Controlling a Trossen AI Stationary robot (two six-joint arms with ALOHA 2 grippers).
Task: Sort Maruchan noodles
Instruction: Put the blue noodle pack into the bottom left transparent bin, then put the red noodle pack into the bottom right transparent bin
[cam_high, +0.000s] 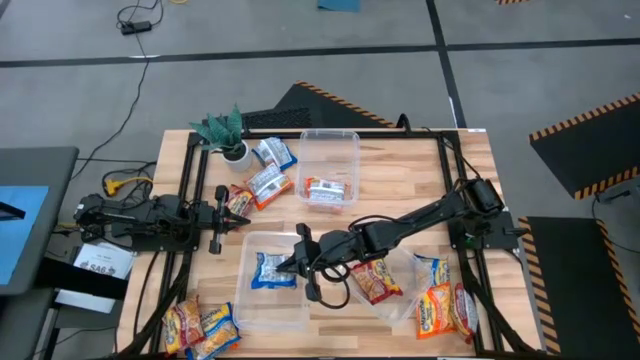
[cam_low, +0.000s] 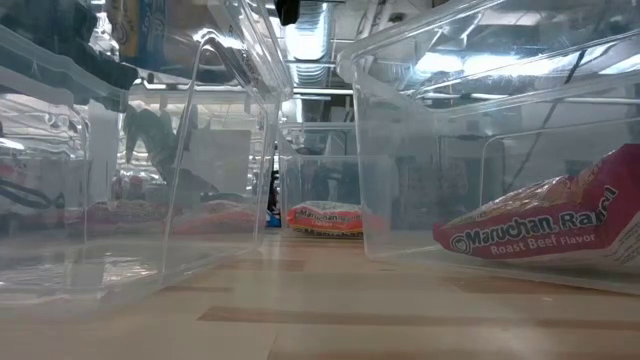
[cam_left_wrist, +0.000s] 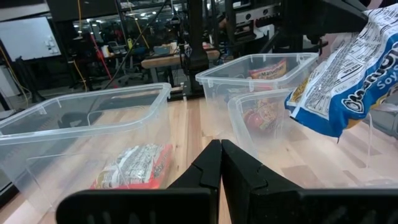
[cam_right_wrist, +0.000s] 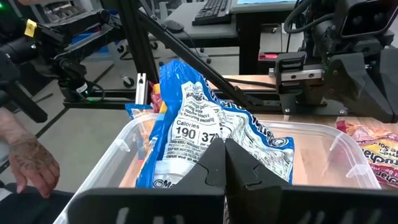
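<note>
My right gripper (cam_high: 291, 262) reaches in from the table's right and is shut on a blue-white Maruchan packet (cam_high: 271, 271). It holds the packet over the near-left clear bin (cam_high: 245, 300). The same packet (cam_left_wrist: 342, 74) shows in the left wrist view, hanging above that bin. A red packet (cam_high: 327, 190) lies flat in the far bin (cam_high: 345, 140). A red Roast Beef packet (cam_low: 540, 235) lies in the near-right bin (cam_high: 405, 305). My left gripper (cam_left_wrist: 221, 163) is shut on nothing and waits at the table's left edge. My right gripper pinches the blue-white packet by one end (cam_right_wrist: 214, 142) between its two fingers. The fingers come almost level from the table's right, slanting a little down. The packet juts out past the fingertips and droops, clear of the bin below.
Loose packets lie beside the potted plant (cam_high: 228, 130) at the far left (cam_high: 268, 183). More lie at the near-left corner (cam_high: 200, 325) and the near-right corner (cam_high: 440, 308). A person's hand (cam_right_wrist: 28, 163) shows beyond the table's near side.
</note>
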